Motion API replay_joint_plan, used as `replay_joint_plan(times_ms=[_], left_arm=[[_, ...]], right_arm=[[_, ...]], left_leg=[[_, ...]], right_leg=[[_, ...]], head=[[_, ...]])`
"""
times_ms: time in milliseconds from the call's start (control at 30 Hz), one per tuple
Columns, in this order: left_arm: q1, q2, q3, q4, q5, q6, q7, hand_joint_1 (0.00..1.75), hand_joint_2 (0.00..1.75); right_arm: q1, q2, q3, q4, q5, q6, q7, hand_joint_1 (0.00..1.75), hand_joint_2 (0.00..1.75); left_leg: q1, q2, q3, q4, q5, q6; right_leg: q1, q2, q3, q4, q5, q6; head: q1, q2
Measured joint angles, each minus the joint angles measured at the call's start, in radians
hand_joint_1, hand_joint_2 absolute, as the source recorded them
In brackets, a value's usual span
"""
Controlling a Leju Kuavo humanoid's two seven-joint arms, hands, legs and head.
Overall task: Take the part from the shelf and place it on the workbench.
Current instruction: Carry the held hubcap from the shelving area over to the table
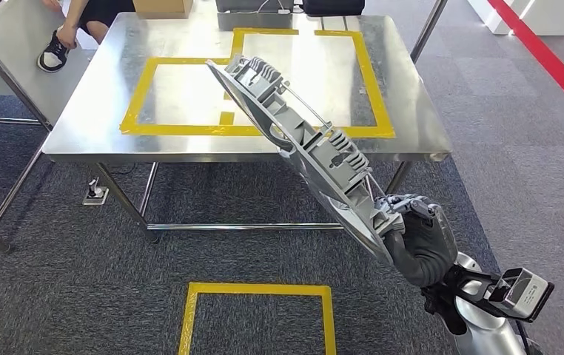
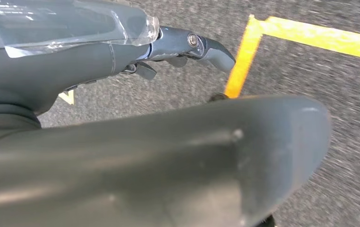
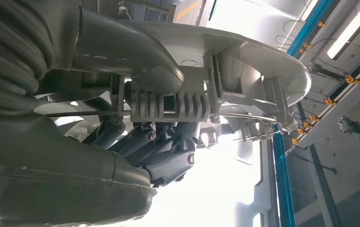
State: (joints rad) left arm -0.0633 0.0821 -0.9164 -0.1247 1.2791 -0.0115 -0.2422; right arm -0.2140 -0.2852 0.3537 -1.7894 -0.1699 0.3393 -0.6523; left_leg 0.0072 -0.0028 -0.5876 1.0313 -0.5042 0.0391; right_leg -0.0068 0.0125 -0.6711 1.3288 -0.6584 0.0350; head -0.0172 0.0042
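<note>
- Over the near table edge, right hand (image 1: pixel 411 222) grips the lower end of the part (image 1: pixel 305 144), a long grey ribbed casting with a thin rod along it.
- Part is tilted, upper end over the table (image 1: pixel 101 118) top above the yellow tape outline (image 1: pixel 190 129), lower end off the table edge down by the hand; held in the air, not resting on the surface as far as can be told.
- Right wrist view: thumb over the part's (image 3: pixel 244 71) smooth rim, dark fingers (image 3: pixel 168 151) curled under the ribbed section, right hand (image 3: pixel 135 118) closed tight on it.
- Left hand (image 2: pixel 187 49) hangs over grey carpet, fingers open and nearly straight, nothing in it.
- Yellow tape square (image 1: pixel 257 292) on the floor in front of the table; a corner of floor tape (image 2: pixel 249 47) also in the left wrist view.
- Person's shoe (image 1: pixel 55 52) and leg at far left beyond the table; cardboard box (image 1: pixel 162 7) at the far table edge.
</note>
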Motion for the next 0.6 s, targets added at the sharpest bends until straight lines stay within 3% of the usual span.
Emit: replay_joint_plan(times_ms=[33, 67, 100, 167, 200, 233, 333, 367, 433, 500, 533, 567, 600], left_arm=[[0.0, 0.0, 0.0, 0.0, 0.0, 0.0, -0.001, 0.0, 0.0], [0.0, 0.0, 0.0, 0.0, 0.0, 0.0, -0.002, 0.0, 0.0], [0.0, 0.0, 0.0, 0.0, 0.001, 0.0, -0.002, 0.0, 0.0], [0.001, -0.001, -0.001, 0.0, 0.002, 0.0, -0.003, 0.0, 0.0], [0.001, -0.001, -0.001, 0.0, 0.004, 0.0, -0.003, 0.0, 0.0], [0.001, -0.002, -0.001, 0.0, 0.006, 0.0, -0.002, 0.0, 0.0], [-0.003, -0.002, -0.001, -0.001, 0.009, 0.0, -0.003, 0.0, 0.0], [-0.006, -0.003, -0.002, -0.001, 0.009, 0.0, -0.003, 0.0, 0.0], [-0.008, -0.003, -0.004, -0.001, 0.009, 0.0, -0.003, 0.0, 0.0], [-0.006, -0.003, -0.007, -0.001, 0.01, 0.0, -0.003, 0.0, 0.0], [-0.004, -0.003, -0.008, -0.001, 0.01, 0.0, -0.003, 0.0, 0.0], [-0.004, -0.003, -0.008, -0.001, 0.01, 0.0, -0.003, 0.0, 0.0], [-0.003, -0.003, -0.009, 0.0, 0.011, 0.0, -0.003, 0.0, 0.0]], right_arm=[[0.005, 0.0, -0.001, 0.0, 0.003, 0.001, -0.002, 1.75, 1.75], [0.009, 0.001, -0.002, 0.0, 0.008, 0.002, -0.003, 1.75, 1.75], [0.012, 0.002, -0.004, -0.001, 0.013, 0.002, -0.004, 1.75, 1.75], [0.019, 0.004, -0.006, -0.004, 0.025, 0.003, -0.004, 1.75, 1.75], [0.023, 0.006, -0.008, -0.007, 0.03, 0.003, -0.004, 1.75, 1.75], [0.026, 0.009, -0.01, -0.012, 0.035, 0.003, -0.004, 1.75, 1.75], [0.031, 0.019, -0.016, -0.032, 0.049, 0.003, -0.003, 1.75, 1.75], [0.032, 0.022, -0.017, -0.036, 0.052, 0.003, -0.003, 1.75, 1.75], [0.035, 0.029, -0.019, -0.044, 0.055, 0.003, -0.003, 1.75, 1.75], [0.04, 0.034, -0.022, -0.05, 0.057, 0.002, -0.003, 1.75, 1.75], [0.045, 0.035, -0.023, -0.053, 0.058, 0.002, -0.003, 1.75, 1.75], [0.05, 0.037, -0.023, -0.055, 0.061, 0.002, -0.003, 1.75, 1.75], [0.054, 0.039, -0.024, -0.057, 0.063, 0.002, -0.003, 1.75, 1.75]], left_leg=[[0.0, 0.002, 0.02, 0.0, -0.017, 0.0], [0.0, 0.004, 0.042, 0.0, -0.034, -0.001], [-0.001, 0.006, 0.064, 0.0, -0.051, -0.002], [-0.003, 0.009, 0.096, -0.001, -0.084, -0.008], [-0.004, 0.011, 0.107, -0.004, -0.099, -0.014], [-0.004, 0.012, 0.119, -0.005, -0.109, -0.021], [-0.005, 0.013, 0.137, 0.016, -0.101, -0.037], [-0.005, 0.011, 0.115, 0.055, -0.092, -0.042], [-0.003, 0.007, 0.034, 0.173, -0.101, -0.05], [-0.002, 0.007, -0.054, 0.253, -0.163, -0.056], [-0.002, 0.007, -0.083, 0.257, -0.191, -0.057], [-0.002, 0.006, -0.099, 0.236, -0.197, -0.057], [-0.002, 0.006, -0.105, 0.19, -0.174, -0.056]], right_leg=[[0.0, -0.001, -0.018, -0.013, -0.038, 0.0], [0.0, -0.001, -0.027, -0.049, -0.049, -0.002], [0.001, -0.002, -0.028, -0.101, -0.023, -0.006], [0.004, -0.012, -0.022, -0.209, 0.123, -0.019], [0.007, -0.016, -0.016, -0.241, 0.183, -0.024], [0.009, -0.016, -0.011, -0.258, 0.218, -0.028], [0.006, -0.007, 0.028, -0.277, 0.203, -0.042], [0.002, -0.006, 0.045, -0.284, 0.197, -0.046], [-0.001, -0.003, 0.076, -0.293, 0.179, -0.052], [-0.001, 0.002, 0.103, -0.296, 0.154, -0.055], [-0.001, 0.005, 0.12, -0.296, 0.14, -0.055], [-0.001, 0.007, 0.139, -0.296, 0.124, -0.054], [-0.001, 0.009, 0.16, -0.296, 0.108, -0.053]], head=[[0.001, 0.0], [0.001, 0.0], [0.001, 0.0], [0.001, 0.0], [0.0, 0.0], [-0.001, 0.0], [-0.003, 0.0], [-0.006, 0.0], [-0.01, 0.0], [-0.011, 0.0], [-0.011, 0.0], [-0.012, 0.0], [-0.011, 0.0]])
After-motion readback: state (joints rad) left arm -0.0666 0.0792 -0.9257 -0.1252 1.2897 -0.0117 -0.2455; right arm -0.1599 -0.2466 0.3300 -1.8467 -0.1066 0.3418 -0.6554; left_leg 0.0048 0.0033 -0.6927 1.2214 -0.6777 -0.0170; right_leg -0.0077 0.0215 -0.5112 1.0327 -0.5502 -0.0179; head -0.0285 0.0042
